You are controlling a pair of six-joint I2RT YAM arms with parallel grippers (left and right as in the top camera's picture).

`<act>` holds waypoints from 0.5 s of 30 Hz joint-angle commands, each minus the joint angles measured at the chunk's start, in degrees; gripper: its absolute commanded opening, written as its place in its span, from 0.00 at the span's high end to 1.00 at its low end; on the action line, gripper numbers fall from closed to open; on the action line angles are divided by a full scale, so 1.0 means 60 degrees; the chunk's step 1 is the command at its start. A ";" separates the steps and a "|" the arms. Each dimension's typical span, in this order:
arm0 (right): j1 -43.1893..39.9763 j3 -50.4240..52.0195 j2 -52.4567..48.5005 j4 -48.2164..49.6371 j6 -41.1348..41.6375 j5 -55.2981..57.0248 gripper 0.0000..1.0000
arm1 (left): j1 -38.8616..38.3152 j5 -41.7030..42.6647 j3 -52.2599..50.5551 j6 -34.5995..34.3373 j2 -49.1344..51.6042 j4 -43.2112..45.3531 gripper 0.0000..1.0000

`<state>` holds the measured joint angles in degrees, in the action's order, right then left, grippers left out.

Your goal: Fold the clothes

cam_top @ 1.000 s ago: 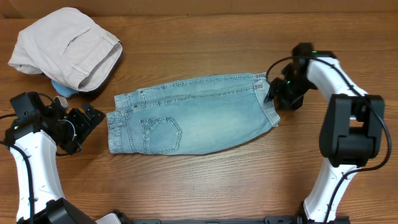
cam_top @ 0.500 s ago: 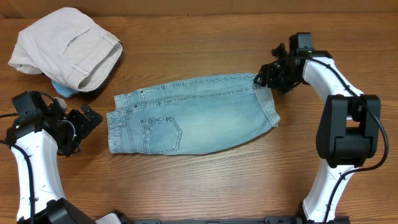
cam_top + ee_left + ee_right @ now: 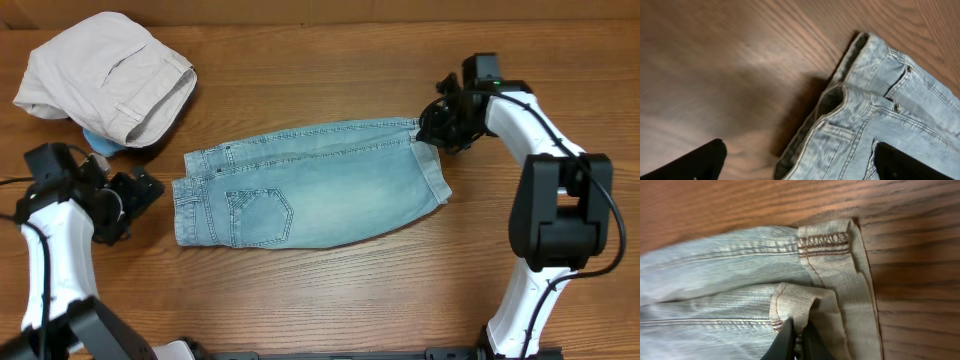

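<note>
The light blue jeans lie folded lengthwise on the wooden table, waistband to the left and leg hems to the right. My right gripper is at their far right corner. In the right wrist view it is shut on a pinched-up fold of the hem. My left gripper stands open just left of the waistband, apart from the cloth. In the left wrist view its dark fingers sit wide on either side of the waistband, and the gripper holds nothing.
Beige khaki trousers lie bunched at the far left corner, with a small blue item peeking out beneath them. Bare table lies in front of the jeans.
My right gripper moved from the jeans' right edge up to the far hem corner and shut on the cloth. The left arm shifted only slightly.
</note>
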<state>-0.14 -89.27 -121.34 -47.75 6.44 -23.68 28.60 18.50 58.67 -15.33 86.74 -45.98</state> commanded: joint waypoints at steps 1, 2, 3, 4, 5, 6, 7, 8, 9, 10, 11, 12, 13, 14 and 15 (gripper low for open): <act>-0.0204 -0.0135 0.0729 0.0015 0.0098 -0.0499 0.96 | -0.0543 0.0601 0.0178 0.0525 0.0612 0.0226 0.00; -0.0200 -0.0135 0.0739 -0.0004 0.0095 -0.0492 0.96 | -0.0659 0.0597 0.0178 0.0528 0.0736 0.0306 0.00; -0.0182 -0.0135 0.0739 -0.0036 0.0095 -0.0492 0.96 | -0.0852 0.0597 0.0178 0.0543 0.0962 0.0474 0.00; -0.0175 -0.0135 0.0739 -0.0062 0.0095 -0.0488 0.96 | -0.1005 0.0601 0.0178 0.0605 0.1144 0.0645 0.03; -0.0175 -0.0135 0.0739 -0.0069 0.0098 -0.0488 0.96 | -0.1144 0.0583 0.0178 0.0670 0.1311 0.0812 0.13; -0.0175 -0.0135 0.0739 -0.0069 0.0098 -0.0488 0.96 | -0.1249 0.0539 0.0178 0.0725 0.1457 0.0958 0.28; -0.0175 -0.0135 0.0739 -0.0062 0.0102 -0.0488 0.96 | -0.1322 0.0477 0.0178 0.0721 0.1566 0.1060 0.39; -0.0175 -0.0135 0.0739 -0.0066 0.0102 -0.0488 0.96 | -0.1362 0.0390 0.0178 0.0692 0.1628 0.1155 0.44; -0.0175 -0.0135 0.0739 -0.0084 0.0102 -0.0481 0.96 | -0.1381 0.0295 0.0178 0.0678 0.1661 0.1239 0.43; -0.0175 -0.0135 0.0739 -0.0102 0.0102 -0.0452 0.96 | -0.1377 0.0226 0.0178 0.0663 0.1661 0.1311 0.40; -0.0175 -0.0135 0.0739 -0.0131 0.0106 -0.0408 0.96 | -0.1366 0.0127 0.0178 0.0667 0.1654 0.1388 0.37; -0.0175 -0.0135 0.0739 -0.0146 0.0106 -0.0382 0.96 | -0.1355 0.0051 0.0178 0.0674 0.1647 0.1432 0.38; -0.0175 -0.0135 0.0739 -0.0164 0.0106 -0.0339 0.96 | -0.1355 0.0029 0.0178 0.0714 0.1650 0.1464 0.39; -0.0175 -0.0135 0.0739 -0.0171 0.0106 -0.0313 0.96 | -0.1355 0.0029 0.0178 0.0805 0.1650 0.1464 0.39; -0.0175 -0.0135 0.0739 -0.0186 0.0106 -0.0313 0.96 | -0.1355 0.0025 0.0178 0.1031 0.1650 0.1468 0.40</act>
<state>-1.08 -89.27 -118.96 -49.04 6.90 -25.91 20.29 19.68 58.67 -12.19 96.66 -37.41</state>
